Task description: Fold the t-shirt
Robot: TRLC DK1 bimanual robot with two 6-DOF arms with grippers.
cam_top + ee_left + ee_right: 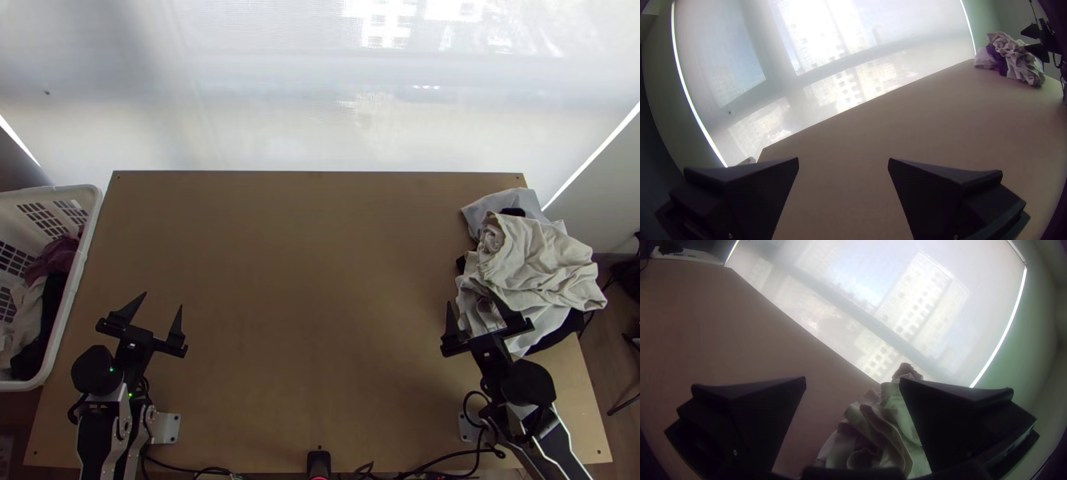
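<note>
Two black fingers [942, 195] stand apart over bare bench [889, 129]; bunched pale cloth [1018, 58] at its far corner.

Top cam's high over the table's [304, 280] 6 o'clock edge, staring steeply down. Both wrist cams sit way closer, looking across toward the blind [272, 120] at 12. All three catch the cloth pile [532, 268] around 2–3 o'clock.

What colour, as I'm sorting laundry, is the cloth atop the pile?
The cloth on top is cream; it shows best in the top view.
</note>
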